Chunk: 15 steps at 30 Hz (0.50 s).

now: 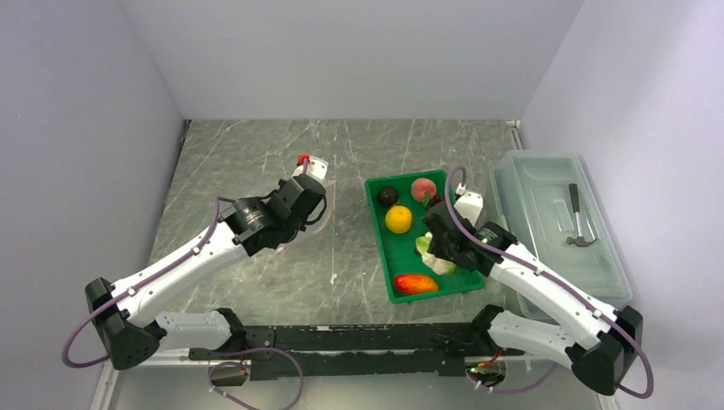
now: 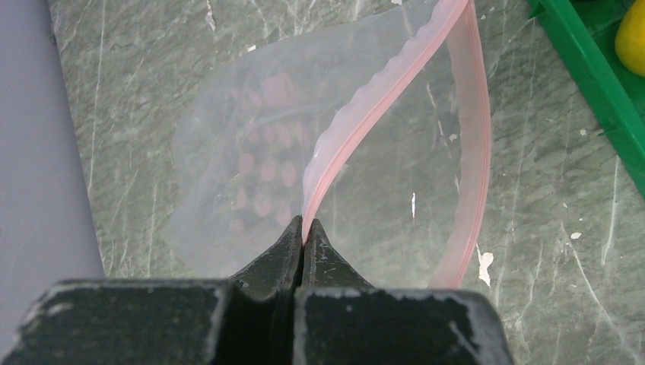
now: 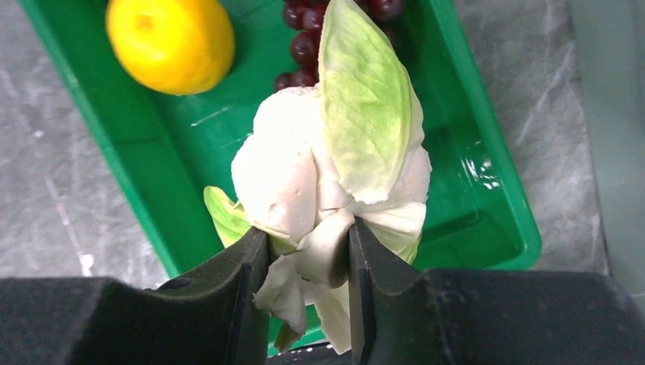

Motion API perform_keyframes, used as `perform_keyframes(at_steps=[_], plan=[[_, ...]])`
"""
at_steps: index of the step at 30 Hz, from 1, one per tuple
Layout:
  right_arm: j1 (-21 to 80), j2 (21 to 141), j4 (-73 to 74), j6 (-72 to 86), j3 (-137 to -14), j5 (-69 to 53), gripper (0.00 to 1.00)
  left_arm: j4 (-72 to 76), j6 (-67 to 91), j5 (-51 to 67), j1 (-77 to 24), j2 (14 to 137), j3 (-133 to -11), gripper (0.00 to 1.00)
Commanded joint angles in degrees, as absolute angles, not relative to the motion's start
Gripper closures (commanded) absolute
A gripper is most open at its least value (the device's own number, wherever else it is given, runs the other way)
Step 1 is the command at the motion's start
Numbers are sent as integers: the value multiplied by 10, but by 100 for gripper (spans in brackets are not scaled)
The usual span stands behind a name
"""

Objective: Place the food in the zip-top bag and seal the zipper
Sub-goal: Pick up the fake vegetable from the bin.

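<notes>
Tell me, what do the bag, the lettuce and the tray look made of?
Bag: thin clear plastic film, slightly frosted. The table shows through it, and a pink strip edges its mouth.
Lettuce: probably soft rubbery plastic or foam, matte. The leaf veins look moulded.
Tray: hard green plastic, glossy. Light glints off its floor.

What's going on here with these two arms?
Two robot arms are bagging toy food. The left gripper pinches the pink zipper of a clear zip-top bag, whose mouth gapes open. The right gripper grips the lettuce at the green tray, where the orange and grapes lie.
</notes>
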<state>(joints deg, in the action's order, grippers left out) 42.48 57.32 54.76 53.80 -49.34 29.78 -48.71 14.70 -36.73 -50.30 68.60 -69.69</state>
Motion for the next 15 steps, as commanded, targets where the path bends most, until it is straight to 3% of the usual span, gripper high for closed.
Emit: perform_keyframes(at_steps=[1, 15], plan=[[431, 550, 519, 516, -544, 269, 100, -472, 143, -371, -500, 674, -696, 100], [490, 551, 351, 502, -608, 210, 100, -470, 143, -371, -500, 671, -695, 100]])
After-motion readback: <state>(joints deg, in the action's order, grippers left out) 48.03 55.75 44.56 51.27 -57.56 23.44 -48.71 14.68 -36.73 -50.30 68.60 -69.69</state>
